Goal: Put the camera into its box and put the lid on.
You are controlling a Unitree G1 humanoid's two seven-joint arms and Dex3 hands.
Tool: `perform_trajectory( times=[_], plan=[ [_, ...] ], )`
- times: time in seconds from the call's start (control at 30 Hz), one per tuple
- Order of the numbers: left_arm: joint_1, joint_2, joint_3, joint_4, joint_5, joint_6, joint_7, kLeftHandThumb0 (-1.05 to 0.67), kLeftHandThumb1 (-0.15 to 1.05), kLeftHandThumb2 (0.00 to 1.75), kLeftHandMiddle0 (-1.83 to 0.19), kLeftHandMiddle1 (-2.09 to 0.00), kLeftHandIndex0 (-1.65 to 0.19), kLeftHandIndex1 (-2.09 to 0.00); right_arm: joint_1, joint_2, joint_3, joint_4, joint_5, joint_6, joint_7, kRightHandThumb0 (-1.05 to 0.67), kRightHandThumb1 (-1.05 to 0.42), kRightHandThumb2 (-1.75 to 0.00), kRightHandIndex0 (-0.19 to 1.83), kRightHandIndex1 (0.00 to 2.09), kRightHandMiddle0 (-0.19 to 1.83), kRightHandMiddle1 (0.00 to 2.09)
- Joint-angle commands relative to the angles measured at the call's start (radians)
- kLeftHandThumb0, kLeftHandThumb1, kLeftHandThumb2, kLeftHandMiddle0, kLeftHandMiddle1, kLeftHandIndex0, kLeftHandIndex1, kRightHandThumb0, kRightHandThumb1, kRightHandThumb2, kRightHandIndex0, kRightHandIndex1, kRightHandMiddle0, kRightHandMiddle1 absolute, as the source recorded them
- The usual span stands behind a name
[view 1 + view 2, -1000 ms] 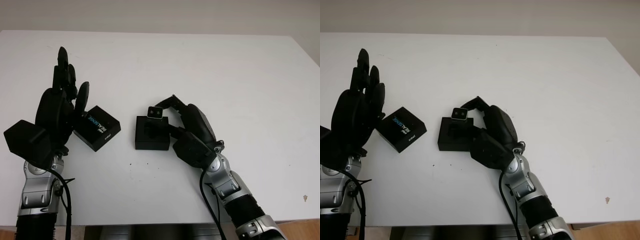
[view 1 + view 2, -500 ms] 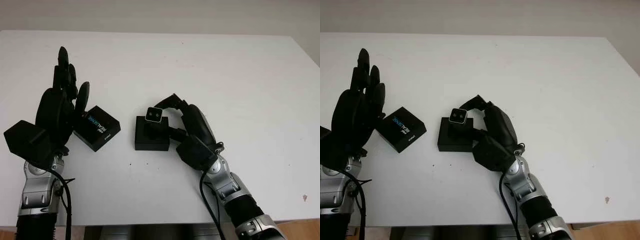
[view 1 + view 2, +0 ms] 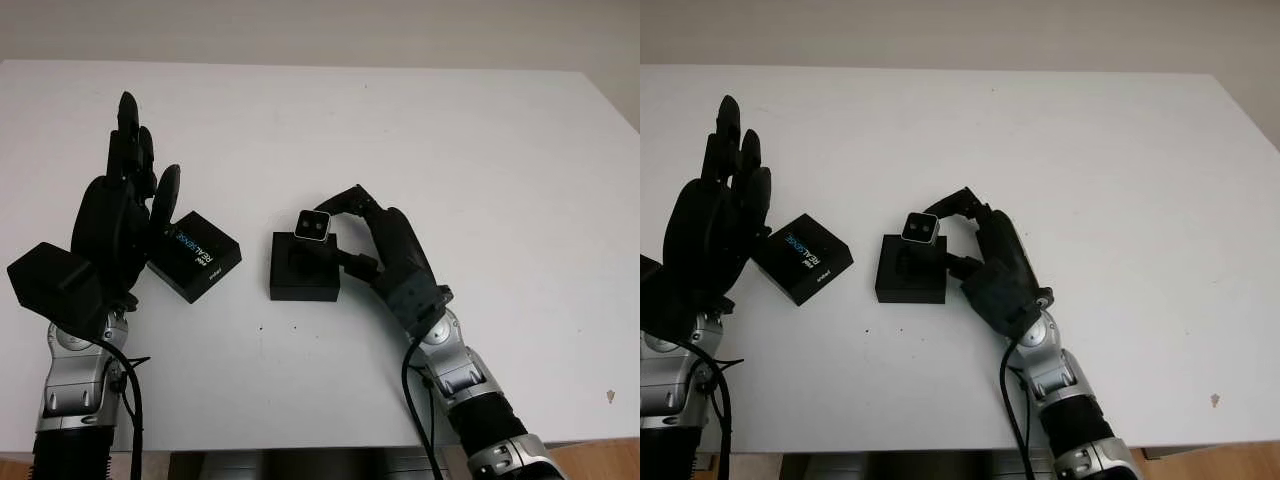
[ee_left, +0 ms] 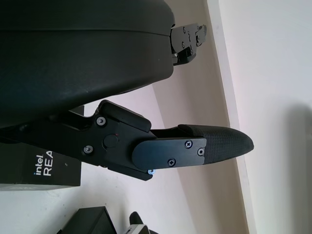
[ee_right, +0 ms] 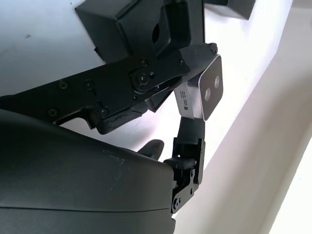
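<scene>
Two hands at work: my right hand (image 3: 385,250) grasps the camera (image 3: 314,226) over the open box (image 3: 304,267), my left hand (image 3: 115,215) released beside the lid (image 3: 195,256).

Two head eyes look down on the counter (image 3: 420,130), sharing it. Wrist cameras sit close against each robot hand

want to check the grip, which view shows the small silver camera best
The right wrist view: the small silver camera sits close up, pinched by the right hand. Both eye views show it small above the open black box.
</scene>
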Motion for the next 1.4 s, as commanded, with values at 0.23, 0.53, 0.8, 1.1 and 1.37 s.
perform_trajectory(
  times=[0.23, 0.53, 0.8, 1.1, 1.37],
  plan=[
    [-0.014, 0.007, 0.003, -0.004, 0.004, -0.001, -0.001, -0.8, 1.05, 0.48, 0.19, -0.01, 0.19, 0.0, 0.05, 0.009, -0.042, -0.184, 0.138, 0.16, 0.151, -0.49, -0.98, -0.05, 0.18, 0.47, 0.37, 1.52],
    [-0.012, 0.007, 0.003, -0.011, 0.005, 0.008, 0.0, -0.8, 1.05, 0.49, 0.19, -0.01, 0.19, 0.0, 0.087, 0.015, -0.035, -0.267, 0.165, 0.237, 0.201, -0.52, -0.98, -0.06, 0.24, 0.32, 0.4, 1.49],
    [-0.013, 0.006, 0.003, -0.02, 0.008, 0.015, 0.003, -0.8, 1.05, 0.49, 0.19, -0.01, 0.19, 0.0, 0.097, 0.036, -0.014, -0.221, 0.134, 0.212, 0.173, -0.51, -0.97, -0.05, 0.26, 0.3, 0.42, 1.52],
    [-0.012, 0.007, 0.004, -0.016, 0.009, 0.016, 0.003, -0.8, 1.05, 0.48, 0.19, -0.02, 0.19, 0.0, 0.066, 0.043, 0.014, -0.071, 0.05, 0.114, 0.108, -0.52, -0.98, -0.05, 0.26, 0.32, 0.38, 1.57],
    [-0.01, 0.009, 0.005, -0.016, 0.004, 0.011, -0.006, -0.8, 1.05, 0.49, 0.19, 0.0, 0.19, 0.0, 0.041, 0.031, 0.026, -0.002, 0.015, 0.073, 0.095, -0.48, -0.98, -0.05, 0.22, 0.32, 0.34, 1.57]
  ],
)
